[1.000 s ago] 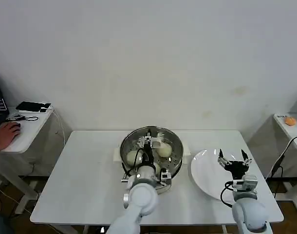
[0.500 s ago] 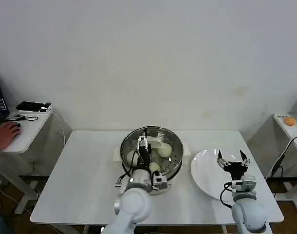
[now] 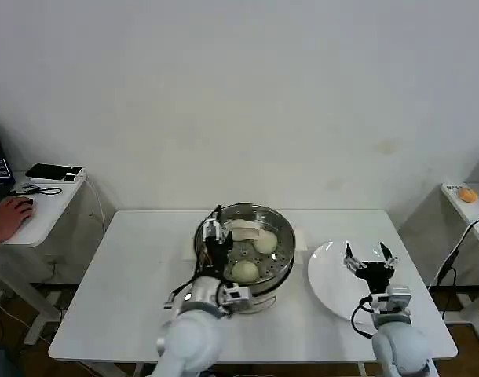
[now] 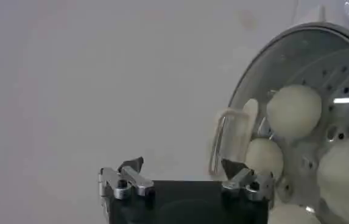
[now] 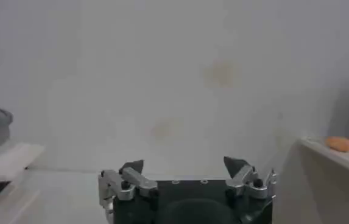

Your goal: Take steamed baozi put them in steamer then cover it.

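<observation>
Several buns sit in steamer, covered by glass lid; left pincer open, empty; right pincer open above plate.

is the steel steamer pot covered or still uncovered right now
Covered. The round shiny stainless-steel steamer pot has a clear glass lid on it: its perforated tray and the creamy-white dough buns show through the glass in the head camera.

Left gripper fingers apart, empty — beside steamer with baozi inside
</observation>
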`<state>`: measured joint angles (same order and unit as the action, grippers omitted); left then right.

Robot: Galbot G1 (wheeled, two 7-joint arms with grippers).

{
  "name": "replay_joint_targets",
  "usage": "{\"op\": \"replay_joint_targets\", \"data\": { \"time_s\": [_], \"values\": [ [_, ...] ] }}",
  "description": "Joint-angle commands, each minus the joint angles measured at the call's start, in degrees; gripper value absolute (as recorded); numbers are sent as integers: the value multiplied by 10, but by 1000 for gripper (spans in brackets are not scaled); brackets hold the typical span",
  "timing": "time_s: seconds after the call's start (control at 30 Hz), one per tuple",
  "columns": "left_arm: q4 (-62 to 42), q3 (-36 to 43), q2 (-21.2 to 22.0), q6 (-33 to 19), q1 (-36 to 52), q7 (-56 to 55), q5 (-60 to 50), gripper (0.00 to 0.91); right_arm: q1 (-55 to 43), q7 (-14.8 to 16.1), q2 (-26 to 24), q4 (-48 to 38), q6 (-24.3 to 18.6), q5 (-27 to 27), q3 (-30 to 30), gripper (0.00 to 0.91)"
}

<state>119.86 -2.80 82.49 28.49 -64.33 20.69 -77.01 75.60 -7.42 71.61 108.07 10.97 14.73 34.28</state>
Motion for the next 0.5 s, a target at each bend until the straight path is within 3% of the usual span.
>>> {"op": "replay_joint_targets", "data": {
  "time_s": [0.03,0.1,0.2,0.3,0.37,0.5],
  "values": [
    [123,-106,-91,-10,-62,-85,310,907,20,0,-43,24,7,102,-18,907],
    [117,-174,-97,-36,-83,-115,423,907,31,-2,-79,28,-11,129,-31,907],
    [96,-261,-92,-73,-112,-155,557,907,39,-1,-110,27,-19,127,-32,907],
    [56,-323,-88,-127,-153,-173,622,907,43,-5,-119,28,-18,157,-33,907],
    [30,-348,-89,-159,-180,-179,652,907,42,-4,-118,20,-20,139,-36,907],
    [-7,-368,-87,-171,-219,-187,710,907,41,5,-114,-4,-43,123,-46,907]
  ]
}}
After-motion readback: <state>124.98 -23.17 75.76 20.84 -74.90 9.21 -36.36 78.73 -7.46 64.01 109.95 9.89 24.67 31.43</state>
